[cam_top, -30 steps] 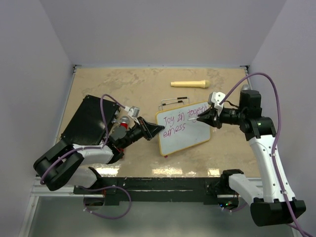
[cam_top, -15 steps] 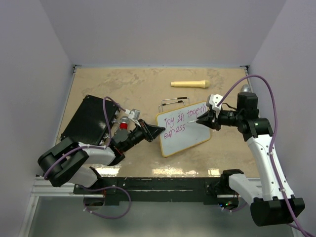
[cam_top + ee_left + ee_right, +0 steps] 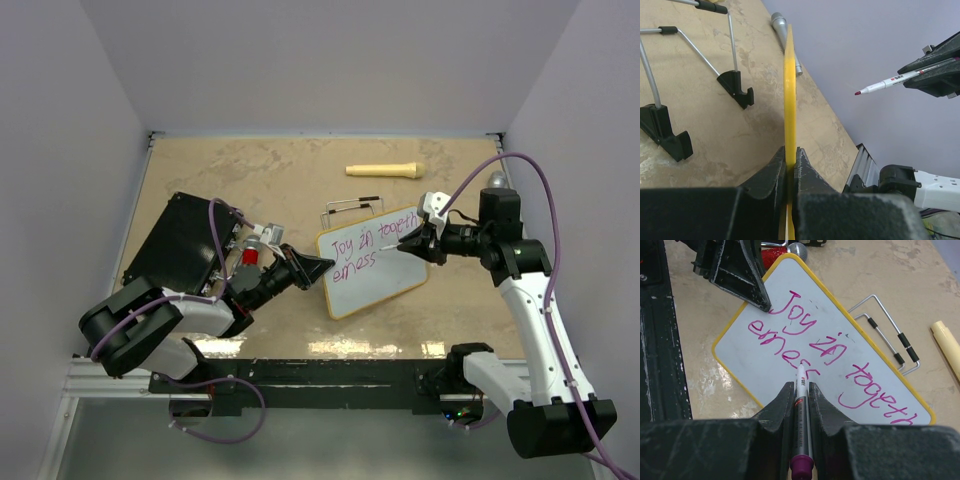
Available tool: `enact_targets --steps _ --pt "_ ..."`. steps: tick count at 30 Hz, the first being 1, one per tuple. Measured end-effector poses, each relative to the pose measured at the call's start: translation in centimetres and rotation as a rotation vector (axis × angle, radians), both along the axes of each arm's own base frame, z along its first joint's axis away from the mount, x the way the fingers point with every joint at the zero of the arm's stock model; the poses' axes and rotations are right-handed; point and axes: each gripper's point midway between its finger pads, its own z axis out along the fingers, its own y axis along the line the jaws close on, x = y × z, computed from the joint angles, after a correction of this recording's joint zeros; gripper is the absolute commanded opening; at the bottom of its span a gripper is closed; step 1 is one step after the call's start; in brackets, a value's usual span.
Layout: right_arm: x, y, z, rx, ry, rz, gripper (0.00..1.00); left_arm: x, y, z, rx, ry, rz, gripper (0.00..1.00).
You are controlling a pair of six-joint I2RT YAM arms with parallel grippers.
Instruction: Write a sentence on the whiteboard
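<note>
From above, the whiteboard stood tilted at mid-tabletop between the two arms. The left jaws were clamped on its left rim. The right jaws were closed on a marker aimed at the pink sentence, which read roughly "Joy in togeth / erness".

The left wrist view showed the board edge-on, its yellow rim pinched flat between the jaws. The marker's tip hung in the air, clear of the writing face.

In the right wrist view the tip hovered over the end of the second line. I judged that the next word should start just right of that last letter. The tip should come down square to the face with light pressure, while the left arm holds the board rigid so the push does not swing it in the grip.

Against the earlier top views, the writing looked no longer. The right wrist had shifted a little toward the second line, the left arm had edged slightly, and the board sat where it was.
</note>
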Motion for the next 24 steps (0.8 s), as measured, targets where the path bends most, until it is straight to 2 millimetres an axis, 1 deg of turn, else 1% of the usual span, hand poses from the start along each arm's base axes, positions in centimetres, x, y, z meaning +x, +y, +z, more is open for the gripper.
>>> enact_targets --steps 17,24 --pt "0.03 -0.01 0.00 -0.004 -0.008 0.004 0.00 0.01 -0.02 0.07 -0.002 -0.002 0.003 0.00" --pt "0.11 -0.04 0.29 -0.011 -0.031 0.012 0.00 -0.02 -0.05 0.04 -0.001 -0.001 0.007 0.00"
